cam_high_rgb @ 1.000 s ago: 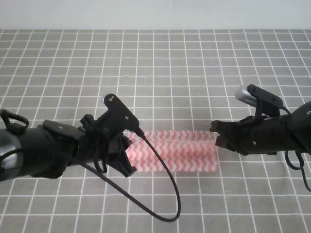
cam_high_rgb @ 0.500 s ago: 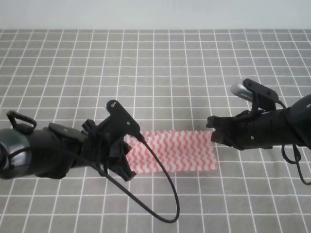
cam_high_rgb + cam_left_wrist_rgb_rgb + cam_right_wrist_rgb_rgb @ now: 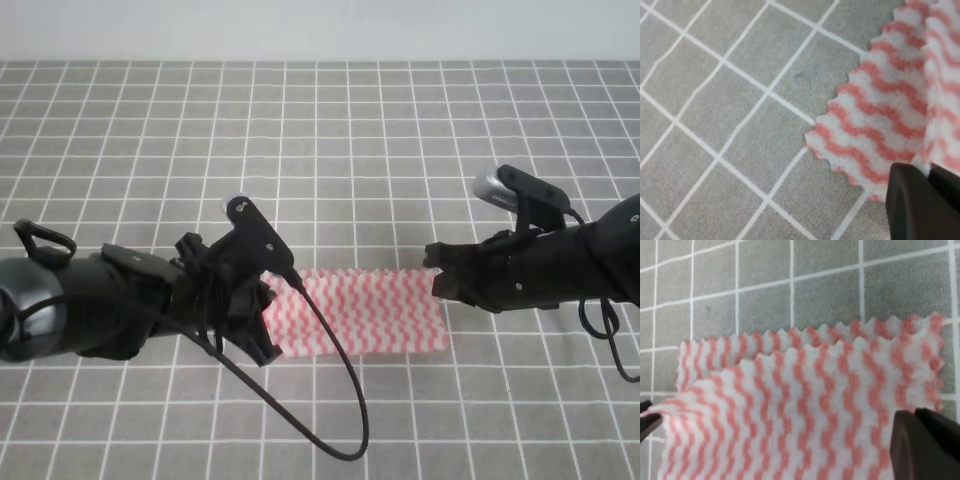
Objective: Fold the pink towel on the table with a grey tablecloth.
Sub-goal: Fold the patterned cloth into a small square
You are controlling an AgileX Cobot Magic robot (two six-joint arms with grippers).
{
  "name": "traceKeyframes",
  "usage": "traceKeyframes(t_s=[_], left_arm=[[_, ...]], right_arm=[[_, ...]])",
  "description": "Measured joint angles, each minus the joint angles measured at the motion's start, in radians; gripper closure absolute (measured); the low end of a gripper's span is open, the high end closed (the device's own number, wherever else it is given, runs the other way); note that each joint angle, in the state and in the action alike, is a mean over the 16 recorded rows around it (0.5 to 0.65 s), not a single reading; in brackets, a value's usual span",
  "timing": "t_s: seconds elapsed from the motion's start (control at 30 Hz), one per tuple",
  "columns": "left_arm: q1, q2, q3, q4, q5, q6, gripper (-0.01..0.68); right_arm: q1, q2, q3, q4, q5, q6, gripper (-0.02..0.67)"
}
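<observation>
Pink towel (image 3: 365,313) lies folded, zigzag edges stacked; our left gripper (image 3: 262,335) and right gripper (image 3: 437,272) pinch its ends, grey tablecloth (image 3: 330,140) bare around.

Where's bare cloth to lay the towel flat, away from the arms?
Bare: the grey tablecloth behind the pink towel, and the strip in front of it, apart from the looping cable. Crowded: towel's ends, left gripper and right gripper.

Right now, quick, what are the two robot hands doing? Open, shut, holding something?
Left gripper: shut on the towel's left end.
Right gripper: shut on the towel's right end.
</observation>
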Motion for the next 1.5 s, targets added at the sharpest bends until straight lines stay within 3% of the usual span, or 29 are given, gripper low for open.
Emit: traceKeyframes(t_s=[0.37,0.63,0.77,0.93,1.27,1.5], left_arm=[[0.000,0.018,-0.015,-0.058,-0.073,0.011,0.404],[0.000,0.020,-0.059,-0.100,-0.141,0.011,0.391],[0.000,0.015,-0.081,-0.157,-0.174,0.010,0.413],[-0.001,-0.007,-0.096,-0.231,-0.190,-0.016,0.495],[-0.001,-0.067,-0.095,-0.315,-0.082,-0.123,0.656],[0.000,-0.111,-0.067,-0.314,-0.047,-0.168,0.671]], right_arm=[[0.000,0.001,0.000,-0.012,0.014,0.000,0.664],[0.000,0.000,0.000,-0.019,0.017,0.000,0.664],[0.000,0.000,0.000,-0.021,0.022,0.000,0.664],[0.000,0.000,-0.007,-0.027,0.046,0.000,0.664],[0.000,0.000,-0.060,-0.071,0.143,0.009,0.664],[0.000,-0.001,-0.097,-0.113,0.188,0.024,0.664]])
